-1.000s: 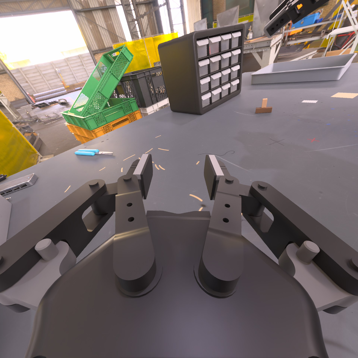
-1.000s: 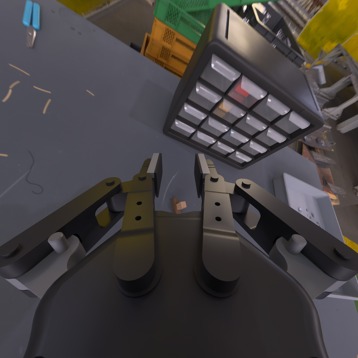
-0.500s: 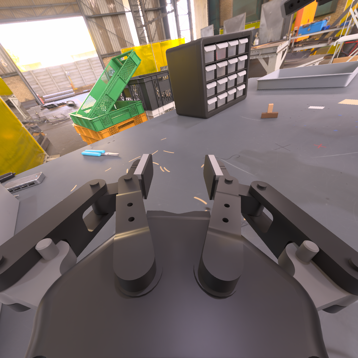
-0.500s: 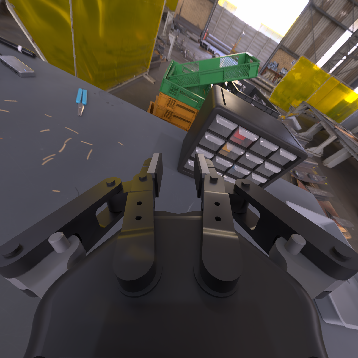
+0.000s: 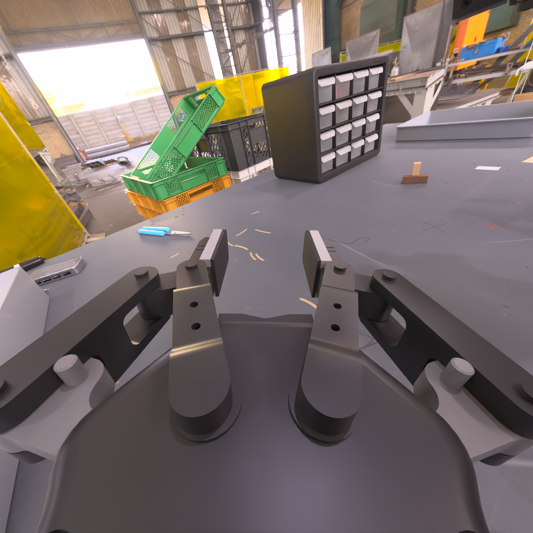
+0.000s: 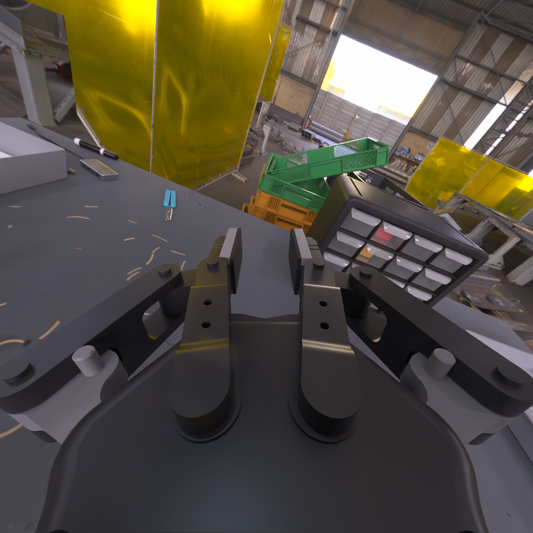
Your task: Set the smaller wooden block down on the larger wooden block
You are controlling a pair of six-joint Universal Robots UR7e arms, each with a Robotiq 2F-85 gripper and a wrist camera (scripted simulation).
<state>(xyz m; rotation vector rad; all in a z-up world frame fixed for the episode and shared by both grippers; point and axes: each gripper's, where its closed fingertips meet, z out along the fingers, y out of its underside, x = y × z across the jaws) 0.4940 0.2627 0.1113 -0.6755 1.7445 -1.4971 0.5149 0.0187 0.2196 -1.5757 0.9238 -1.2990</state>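
In the left wrist view, the smaller pale wooden block (image 5: pixel 416 168) stands upright on the larger, darker wooden block (image 5: pixel 414 179), far off on the grey table (image 5: pixel 403 259) to the right of the drawer cabinet. My left gripper (image 5: pixel 265 245) is open and empty, low over the table, well short of the blocks. My right gripper (image 6: pixel 265 245) is open and empty, raised above the table; the blocks do not show in its view. A dark part of the right arm (image 5: pixel 490 5) shows at the top right corner of the left wrist view.
A black drawer cabinet (image 5: pixel 328 121) (image 6: pixel 403 248) stands on the table. Blue-handled pliers (image 5: pixel 161 231) (image 6: pixel 169 203), a grey hub (image 5: pixel 57 269) (image 6: pixel 99 169), a marker (image 6: pixel 95 148), a grey tray (image 5: pixel 467 129) and scattered wood shavings (image 5: pixel 248 245) lie around. Green and orange crates (image 5: pixel 178 173) stand beyond the table edge.
The right gripper has risen and tilted up, so the blocks under it left its view. The left gripper has drawn back and tilted up a little. The stacked blocks have not moved.
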